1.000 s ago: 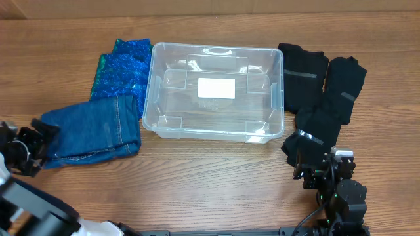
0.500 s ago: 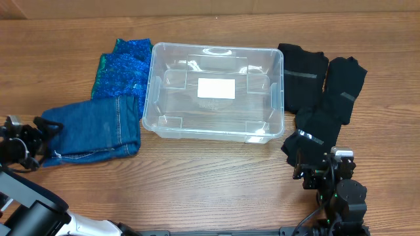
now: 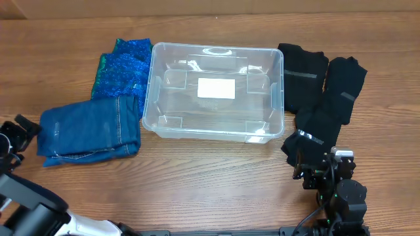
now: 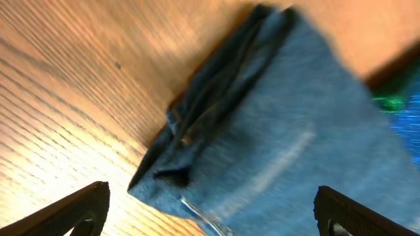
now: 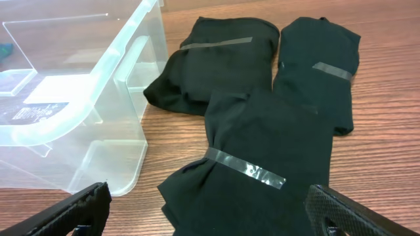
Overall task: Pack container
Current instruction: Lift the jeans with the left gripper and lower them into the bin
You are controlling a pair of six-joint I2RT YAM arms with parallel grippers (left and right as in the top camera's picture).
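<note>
The clear plastic container [image 3: 213, 92] sits empty at the middle of the table, a white label on its base; its corner shows in the right wrist view [image 5: 72, 98]. Folded blue jeans [image 3: 92, 130] lie to its left and fill the left wrist view [image 4: 275, 131]. My left gripper [image 3: 14, 137] is open just left of the jeans, holding nothing, its fingers [image 4: 210, 213] spread wide. My right gripper [image 3: 323, 169] is open at the near edge of a taped black garment [image 3: 315, 131], which also shows in the right wrist view [image 5: 262, 164], between the spread fingers [image 5: 210, 213].
A folded blue and green patterned cloth [image 3: 121, 69] lies behind the jeans. Two more folded black garments with tape [image 3: 302, 75] [image 3: 344, 82] lie right of the container, also in the right wrist view [image 5: 216, 59] [image 5: 318, 65].
My left gripper has drawn back leftward off the corner of the jeans and now stands apart from them. The right arm and the garments have not moved.
</note>
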